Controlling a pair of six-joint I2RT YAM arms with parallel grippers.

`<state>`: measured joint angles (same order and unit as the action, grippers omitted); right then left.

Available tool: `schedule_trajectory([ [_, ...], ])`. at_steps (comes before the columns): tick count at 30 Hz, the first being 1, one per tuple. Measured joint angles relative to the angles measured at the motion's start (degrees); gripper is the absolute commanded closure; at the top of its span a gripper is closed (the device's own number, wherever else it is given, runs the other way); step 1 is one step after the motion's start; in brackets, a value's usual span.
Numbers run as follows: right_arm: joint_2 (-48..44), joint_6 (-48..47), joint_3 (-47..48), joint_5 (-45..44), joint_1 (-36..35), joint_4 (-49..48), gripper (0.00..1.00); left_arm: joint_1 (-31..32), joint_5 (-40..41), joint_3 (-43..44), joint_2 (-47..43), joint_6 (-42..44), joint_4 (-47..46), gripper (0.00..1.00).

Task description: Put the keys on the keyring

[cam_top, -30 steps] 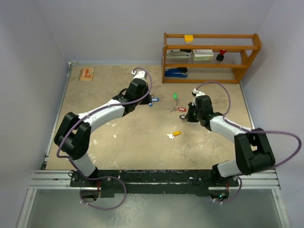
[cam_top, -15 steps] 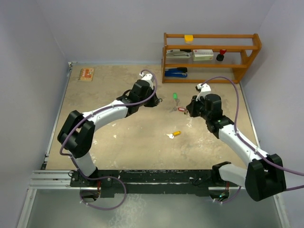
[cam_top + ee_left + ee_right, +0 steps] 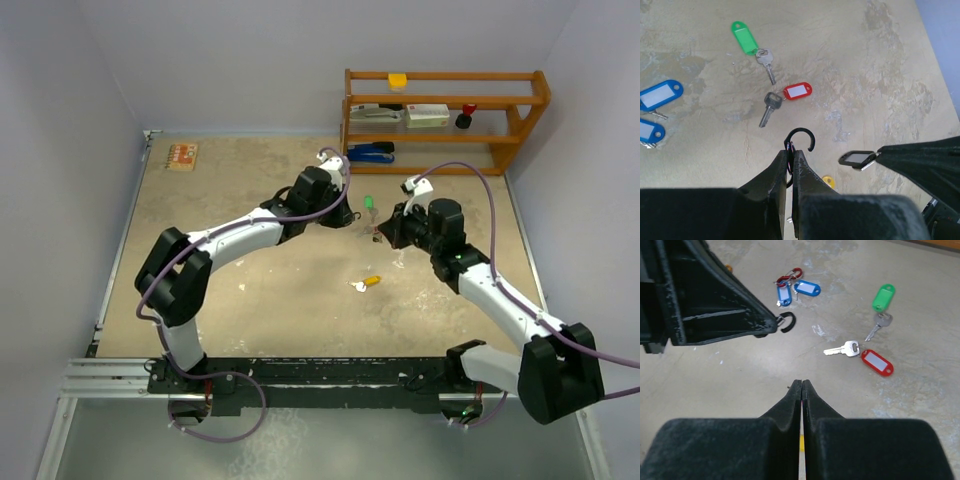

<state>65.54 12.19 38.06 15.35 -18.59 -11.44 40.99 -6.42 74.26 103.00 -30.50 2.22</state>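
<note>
On the table [image 3: 250,200], a pair of keys [image 3: 772,101] lies before the shelf [image 3: 445,100], another pair [image 3: 660,95] to its left, a lone key [image 3: 367,283] nearer the near edge.

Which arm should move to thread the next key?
Right, likely: the right tool pinches a black tag close beside the hook, which the left tool clamps; the left need only hold steady.
</note>
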Motion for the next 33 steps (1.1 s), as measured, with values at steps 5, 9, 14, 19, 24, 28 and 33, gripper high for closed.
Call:
schedule_trajectory([
  [5, 0.2, -0.5, 0.0, 0.7, -1.4, -0.2, 1.00, 0.4, -0.9, 1.6, 1.7, 0.2, 0.9, 1.00],
  [9, 0.9, -1.0, 0.0, 0.7, -2.1, -0.4, 1.00, 1.1, -1.3, 2.7, 2.7, 0.2, 2.1, 1.00],
  [14, 1.9, -1.5, 0.0, 0.7, -2.4, -0.6, 1.00, 1.7, -2.3, 3.7, 3.2, 0.3, 3.0, 1.00],
  [19, 2.7, -1.9, 0.0, 0.6, -2.5, -1.0, 1.00, 1.9, -2.9, 4.2, 3.2, 0.6, 3.3, 1.00],
  [24, 3.4, -1.9, 0.0, 0.6, -2.5, -1.7, 1.00, 2.2, -3.4, 4.7, 3.8, 1.2, 3.5, 1.00],
  [28, 4.0, -1.9, 0.1, 0.6, -2.5, -1.9, 1.00, 2.2, -3.7, 5.0, 4.6, 1.4, 3.5, 1.00],
  [33, 4.9, -1.9, 0.1, 0.6, -2.6, -2.2, 1.00, 2.3, -3.8, 5.0, 5.0, 1.6, 4.0, 1.00],
])
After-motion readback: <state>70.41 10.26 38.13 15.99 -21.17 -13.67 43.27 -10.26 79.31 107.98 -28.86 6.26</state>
